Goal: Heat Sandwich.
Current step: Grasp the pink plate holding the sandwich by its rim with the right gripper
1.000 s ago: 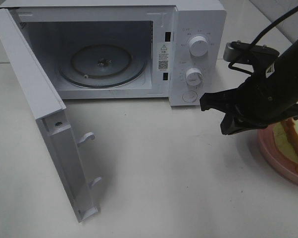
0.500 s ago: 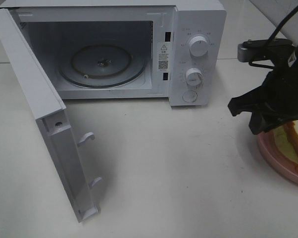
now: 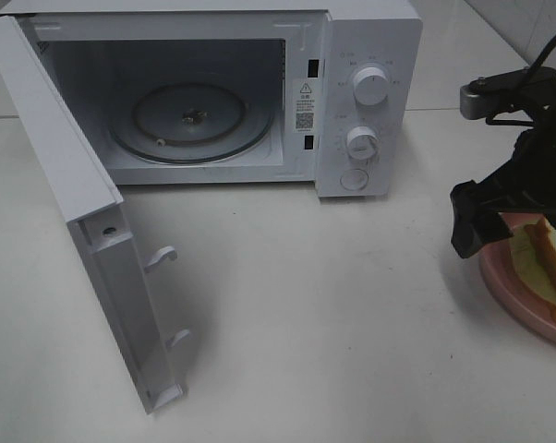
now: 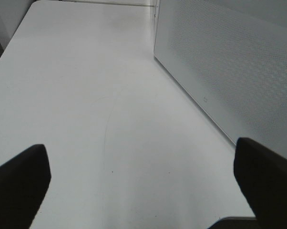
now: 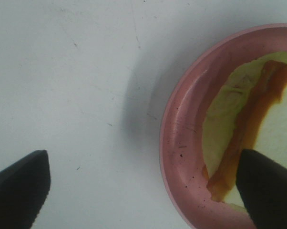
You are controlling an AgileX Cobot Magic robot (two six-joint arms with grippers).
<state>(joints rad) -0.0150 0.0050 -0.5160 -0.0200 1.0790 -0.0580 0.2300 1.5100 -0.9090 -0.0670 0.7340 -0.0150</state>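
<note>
Sandwich [image 3: 541, 268] flat on glossy round pink plate [image 3: 500, 288], orange crust edge running front-back; L pincer [image 4: 141, 174] & R pincer [image 5: 141, 181] both apart, empty.

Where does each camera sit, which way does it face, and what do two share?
Exterior high: up high, looking down on table, open microwave, right gripper.
Left wrist: on left arm, looking along the table past a white dotted panel; the open left gripper shows.
Right wrist: on right arm, looking down at pink plate and sandwich; fingertips show.
Shared: exterior high and right wrist both see plate, sandwich.
</note>
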